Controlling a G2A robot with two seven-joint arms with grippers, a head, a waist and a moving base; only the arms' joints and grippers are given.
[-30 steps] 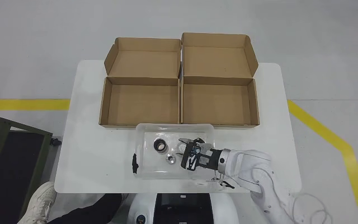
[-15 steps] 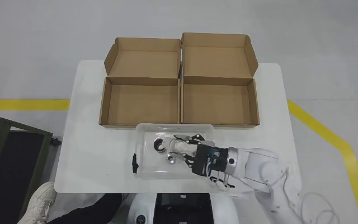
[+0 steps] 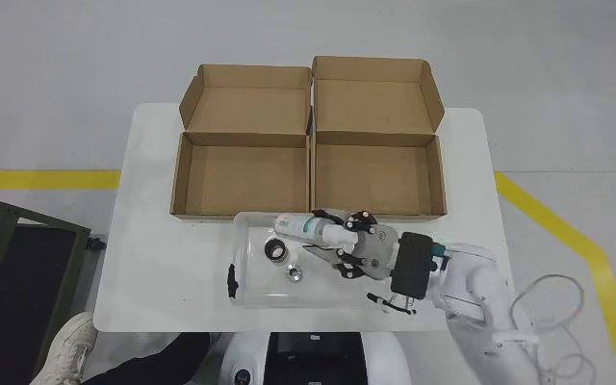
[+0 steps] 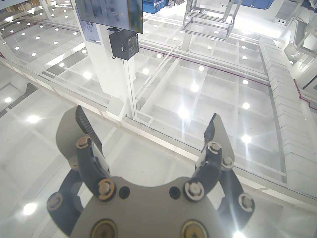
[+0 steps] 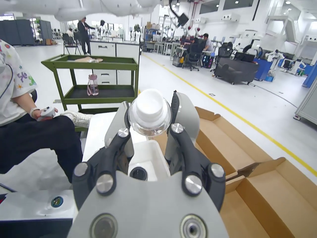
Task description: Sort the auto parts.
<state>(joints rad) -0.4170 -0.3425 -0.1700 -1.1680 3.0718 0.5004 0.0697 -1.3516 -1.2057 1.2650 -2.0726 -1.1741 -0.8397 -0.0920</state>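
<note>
My right gripper [image 3: 332,234] is shut on a white and clear cylindrical part [image 3: 306,226], held lying level above the far side of the clear tray [image 3: 252,289]. In the right wrist view the part's [image 5: 150,118] round white end faces the camera from between the fingers [image 5: 183,115] of the right gripper [image 5: 151,115]. A dark ring-shaped part [image 3: 275,252] and a small metal part [image 3: 295,273] lie in the tray. A black part [image 3: 231,281] hangs at the tray's left edge. My left gripper [image 4: 148,127] is open, points up at the ceiling and holds nothing.
Two open cardboard boxes, left [image 3: 241,179] and right [image 3: 377,179], stand side by side just beyond the tray, lids folded back. A seated person's knee and shoe show at the table's near left corner. A green cart [image 5: 91,75] stands off the table.
The right gripper has risen out of the tray with the cylindrical part in it and turned toward the boxes. The ring and the small metal part stayed in place.
</note>
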